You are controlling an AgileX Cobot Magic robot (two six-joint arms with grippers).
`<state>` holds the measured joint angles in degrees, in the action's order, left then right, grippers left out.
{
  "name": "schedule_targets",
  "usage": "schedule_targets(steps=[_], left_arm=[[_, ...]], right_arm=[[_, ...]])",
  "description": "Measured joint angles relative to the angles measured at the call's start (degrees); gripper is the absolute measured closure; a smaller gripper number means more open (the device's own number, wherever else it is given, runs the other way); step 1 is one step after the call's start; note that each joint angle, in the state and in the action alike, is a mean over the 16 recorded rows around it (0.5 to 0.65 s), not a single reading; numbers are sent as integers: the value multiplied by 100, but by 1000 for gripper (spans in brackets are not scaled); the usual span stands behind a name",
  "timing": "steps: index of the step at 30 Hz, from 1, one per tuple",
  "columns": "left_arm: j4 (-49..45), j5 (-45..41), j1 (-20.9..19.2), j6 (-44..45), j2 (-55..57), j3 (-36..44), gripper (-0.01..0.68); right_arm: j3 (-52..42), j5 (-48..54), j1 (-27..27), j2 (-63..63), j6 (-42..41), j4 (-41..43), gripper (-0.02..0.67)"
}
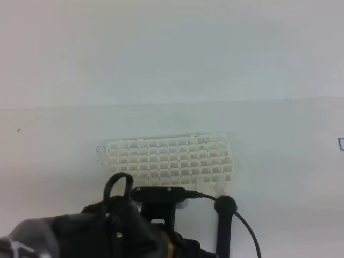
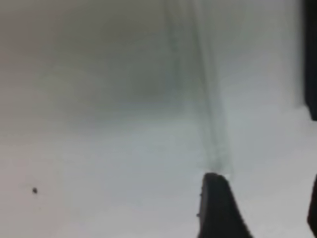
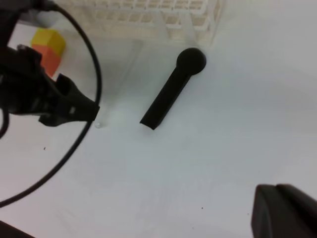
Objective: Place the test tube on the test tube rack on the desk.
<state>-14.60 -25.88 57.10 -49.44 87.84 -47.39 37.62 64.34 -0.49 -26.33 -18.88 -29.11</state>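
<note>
The white lattice test tube rack (image 1: 172,161) stands on the white desk (image 1: 48,161); its near edge shows in the right wrist view (image 3: 148,15). The clear test tube (image 2: 205,99) lies on the desk as a faint streak running up from the tip of one black finger (image 2: 214,208). In the right wrist view the test tube (image 3: 121,84) is barely visible between the rack and the left gripper (image 3: 86,111). The left gripper (image 2: 263,203) has its fingers wide apart, with nothing between them. Only a black part of the right gripper (image 3: 282,213) shows, away from the tube.
A black rod with a round knob (image 3: 173,91) lies by the rack's corner, also in the high view (image 1: 226,207). A yellow-and-orange block (image 3: 49,47) sits behind the left arm (image 1: 107,226). A black cable (image 3: 89,74) loops over the desk.
</note>
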Motion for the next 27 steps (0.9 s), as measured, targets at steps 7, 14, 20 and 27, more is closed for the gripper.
schedule_targets(steps=[7,14,20,27], left_arm=[[27,-61,-8,-77,627,-318,282],[-85,-171,-10,-150,940,-539,269],[-282,-231,-29,-313,1066,-564,269],[-446,-251,-82,-486,1180,-565,271]], right_arm=[[0,-3,0,0,-92,55,650],[0,-9,0,0,-145,60,650],[0,-9,0,0,-158,60,650],[0,-9,0,0,-167,60,650]])
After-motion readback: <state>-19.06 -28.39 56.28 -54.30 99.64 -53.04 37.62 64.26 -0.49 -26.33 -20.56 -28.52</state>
